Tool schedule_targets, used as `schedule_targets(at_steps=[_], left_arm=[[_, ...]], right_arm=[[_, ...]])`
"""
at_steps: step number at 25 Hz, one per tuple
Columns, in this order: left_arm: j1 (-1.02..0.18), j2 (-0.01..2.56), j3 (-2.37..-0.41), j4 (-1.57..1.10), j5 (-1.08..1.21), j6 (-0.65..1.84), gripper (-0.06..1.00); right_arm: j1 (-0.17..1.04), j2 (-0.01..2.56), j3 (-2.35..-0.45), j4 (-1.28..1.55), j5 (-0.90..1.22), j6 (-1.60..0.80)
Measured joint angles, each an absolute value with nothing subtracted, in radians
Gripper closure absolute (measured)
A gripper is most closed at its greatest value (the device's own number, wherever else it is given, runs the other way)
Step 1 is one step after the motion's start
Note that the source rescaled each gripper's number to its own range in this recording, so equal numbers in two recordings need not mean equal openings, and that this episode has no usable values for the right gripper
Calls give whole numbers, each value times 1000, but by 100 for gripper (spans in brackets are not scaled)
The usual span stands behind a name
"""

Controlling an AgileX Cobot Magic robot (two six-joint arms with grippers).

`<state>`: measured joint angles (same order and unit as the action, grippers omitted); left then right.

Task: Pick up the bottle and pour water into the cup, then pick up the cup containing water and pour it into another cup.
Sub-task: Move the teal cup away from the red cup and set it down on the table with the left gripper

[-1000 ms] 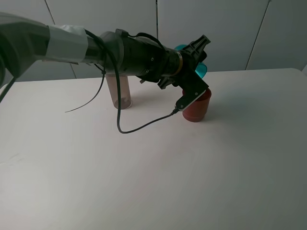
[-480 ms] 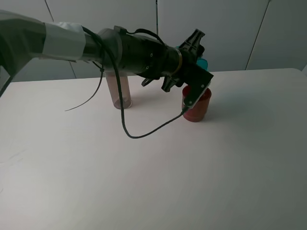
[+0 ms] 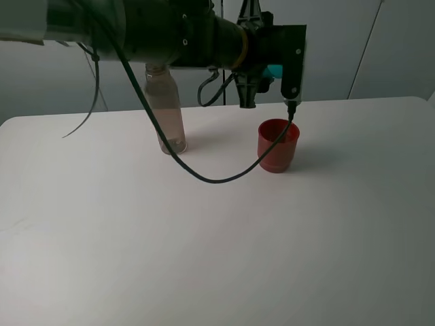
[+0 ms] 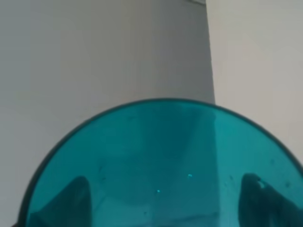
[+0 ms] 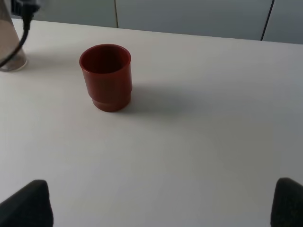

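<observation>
White table (image 3: 217,238) | left claw (image 4: 163,222) grips teal cup (image 4: 165,165) | red cup (image 3: 278,145) upright

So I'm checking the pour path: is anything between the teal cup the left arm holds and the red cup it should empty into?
Nothing visible. The teal cup hangs in the left gripper above the red cup, whose mouth is open. The bottle stands well aside.

White table (image 3: 204,258) (bottle (image 3: 165,112), red cup (image 3: 278,145))
</observation>
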<state>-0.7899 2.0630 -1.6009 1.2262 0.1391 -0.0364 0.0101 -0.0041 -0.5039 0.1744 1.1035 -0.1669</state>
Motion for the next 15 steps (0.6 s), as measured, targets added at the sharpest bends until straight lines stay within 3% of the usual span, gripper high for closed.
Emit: schedule_targets(at_steps=[8, 15], left_arm=[[-721, 1880, -1323, 1113, -111, -288, 81], [-612, 1829, -1183, 1304, -466, -691, 81]], right_arm=[[10, -4, -504, 174, 1104, -167], [10, -4, -504, 174, 1104, -167]])
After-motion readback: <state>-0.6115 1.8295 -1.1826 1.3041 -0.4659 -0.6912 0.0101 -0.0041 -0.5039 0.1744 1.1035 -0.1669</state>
